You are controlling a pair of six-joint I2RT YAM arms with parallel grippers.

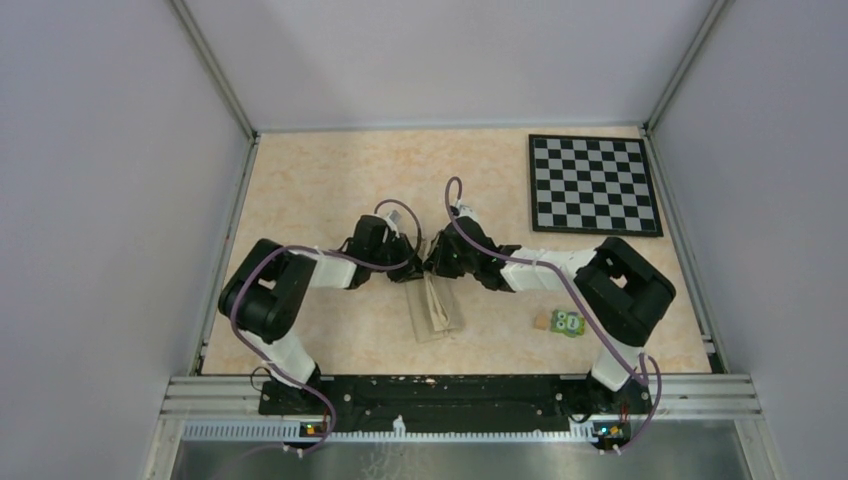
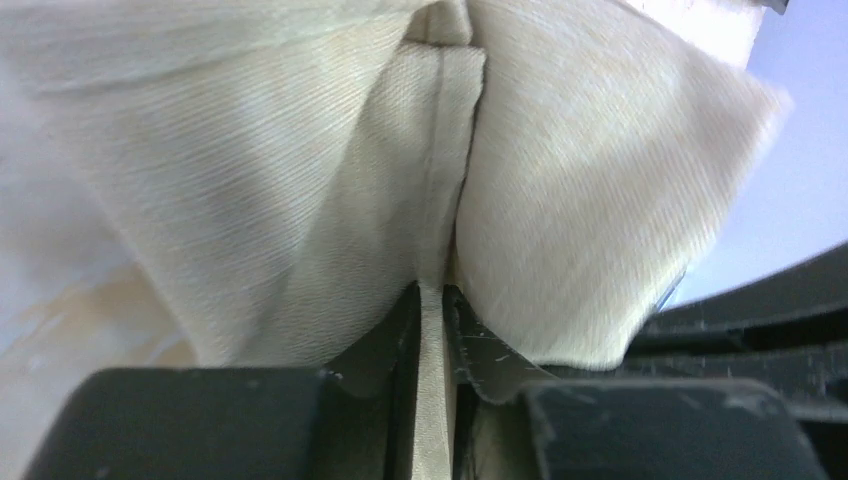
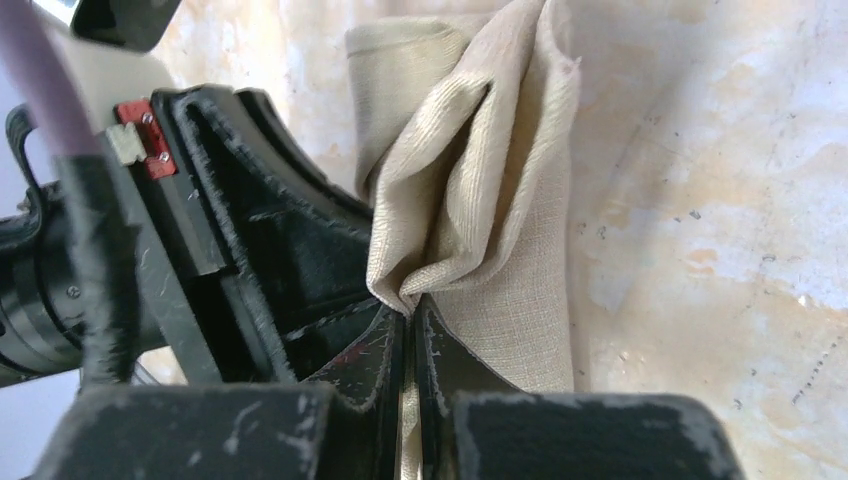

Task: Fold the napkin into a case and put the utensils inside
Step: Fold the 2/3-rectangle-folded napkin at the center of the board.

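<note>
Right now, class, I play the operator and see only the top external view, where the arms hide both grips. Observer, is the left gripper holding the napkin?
Observer: Yes; the left wrist view shows the left gripper shut on a hemmed fold of the napkin.
Operator: And the right one?
Observer: The right gripper is shut on a bunched fold too.
Operator: How near are they?
Observer: The right wrist view shows the left gripper's black body close beside that fold; contact I cannot tell.
</note>
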